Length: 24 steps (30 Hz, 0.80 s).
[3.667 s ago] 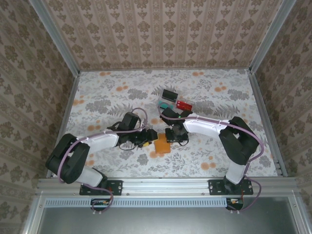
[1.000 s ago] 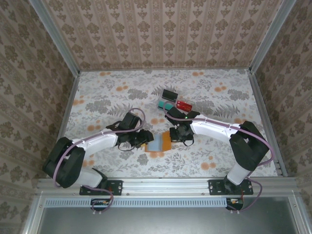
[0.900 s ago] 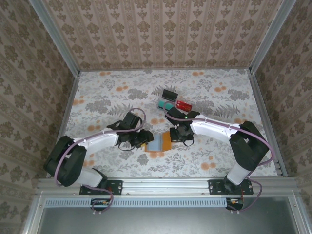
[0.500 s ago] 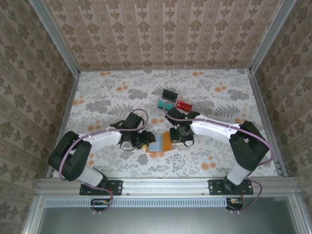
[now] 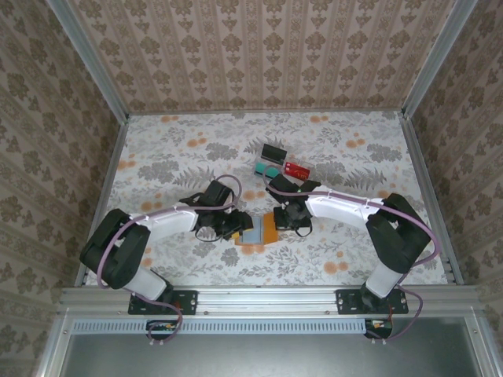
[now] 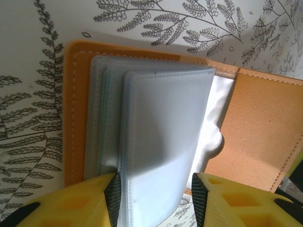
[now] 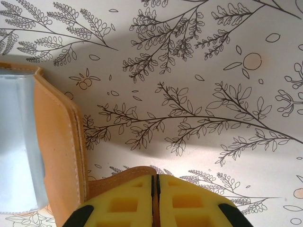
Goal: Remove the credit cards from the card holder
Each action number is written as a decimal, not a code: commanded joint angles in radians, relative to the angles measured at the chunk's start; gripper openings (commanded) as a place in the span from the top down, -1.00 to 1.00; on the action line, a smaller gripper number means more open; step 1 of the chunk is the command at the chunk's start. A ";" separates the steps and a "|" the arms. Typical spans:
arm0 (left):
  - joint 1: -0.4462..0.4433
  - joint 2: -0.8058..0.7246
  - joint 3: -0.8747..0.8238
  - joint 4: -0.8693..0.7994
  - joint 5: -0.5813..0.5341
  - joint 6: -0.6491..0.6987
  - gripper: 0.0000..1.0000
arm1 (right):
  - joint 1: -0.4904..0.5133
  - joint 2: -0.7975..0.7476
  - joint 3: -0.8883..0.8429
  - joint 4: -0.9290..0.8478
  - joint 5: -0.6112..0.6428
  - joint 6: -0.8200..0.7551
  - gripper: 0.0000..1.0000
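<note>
The orange card holder [image 5: 269, 230] lies open on the table between my grippers, its greyish plastic pockets [image 5: 251, 232] fanned to the left. In the left wrist view the pockets [image 6: 161, 127] rise between the two covers [image 6: 255, 137]. My left gripper [image 6: 156, 201] is open with one pocket leaf between its jaws, which touches the left pad [image 6: 113, 196]. My right gripper [image 7: 155, 178] is shut on the curled edge of the holder's cover [image 7: 118, 178]. The black card [image 5: 273, 151], teal-green card [image 5: 267, 169] and red card [image 5: 296, 169] lie on the table behind the holder.
The floral tablecloth [image 5: 173, 157] stretches to the patterned walls on three sides. Metal posts [image 5: 118, 118] stand at the corners. Both arms [image 5: 338, 206] lie low across the near half of the table.
The holder, closed 3.7 s ago, now lies open with its pockets showing. Over the last second my left gripper has edged right onto the pockets; the right gripper has stayed on the cover.
</note>
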 commanded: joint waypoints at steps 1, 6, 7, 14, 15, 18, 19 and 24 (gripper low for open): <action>-0.010 0.028 0.027 0.018 0.032 0.015 0.06 | -0.003 0.021 -0.016 0.010 -0.016 -0.010 0.79; -0.014 0.047 0.041 0.062 0.071 0.007 0.04 | -0.003 0.028 -0.022 0.022 -0.026 -0.008 0.79; -0.015 0.052 0.042 0.078 0.083 0.005 0.03 | -0.003 0.029 -0.024 0.026 -0.027 -0.008 0.79; -0.015 0.063 0.034 0.190 0.136 -0.025 0.03 | -0.004 0.028 -0.025 0.046 -0.043 -0.009 0.79; -0.016 0.064 0.034 0.193 0.137 -0.024 0.03 | -0.006 0.025 -0.026 0.050 -0.046 -0.009 0.79; -0.016 0.064 0.032 0.197 0.137 -0.023 0.03 | -0.006 0.016 -0.029 0.058 -0.050 -0.009 0.79; -0.018 0.064 0.031 0.201 0.139 -0.022 0.03 | -0.008 0.014 -0.030 0.058 -0.049 -0.008 0.79; -0.024 0.060 0.029 0.252 0.172 -0.037 0.04 | -0.015 -0.010 -0.037 0.060 -0.047 -0.003 0.71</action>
